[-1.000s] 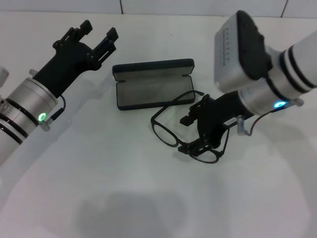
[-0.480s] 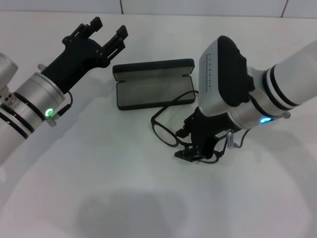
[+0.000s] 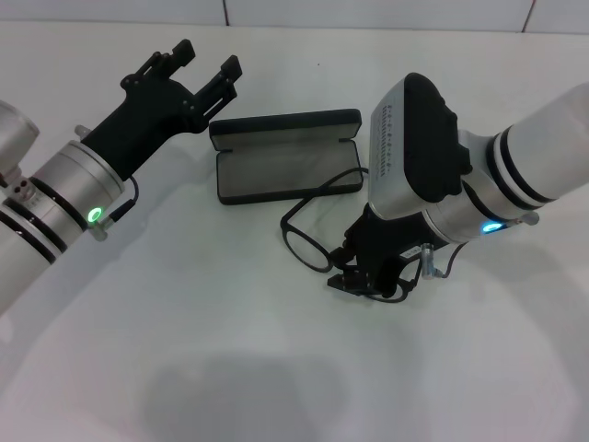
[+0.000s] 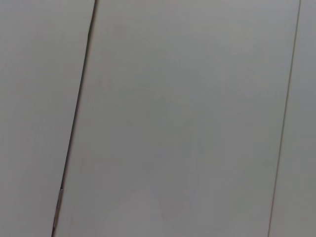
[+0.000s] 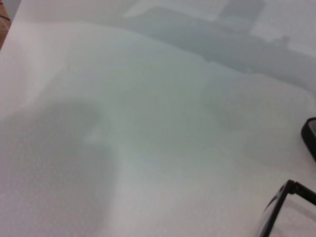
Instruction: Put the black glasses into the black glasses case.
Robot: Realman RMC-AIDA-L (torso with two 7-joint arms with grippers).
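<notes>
While right gripper (image 3: pixel 366 276) jaws clamp black glasses (image 3: pixel 308 241); left gripper (image 3: pixel 204 66) jaws spread | black glasses case (image 3: pixel 285 157) in head and right wrist views

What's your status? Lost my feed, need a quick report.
Right gripper down on the black glasses, grasp not confirmed. Left gripper open, raised behind the black glasses case. Case open, glasses outside it on the table. Nothing in the way.

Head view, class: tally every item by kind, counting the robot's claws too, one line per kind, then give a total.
Glasses: 1, the black glasses, lying by the case.
Cases: 1, the black glasses case, open.
Claws: 2, the left claw raised beside the case, the right claw down at the glasses.
Total: 4
</notes>
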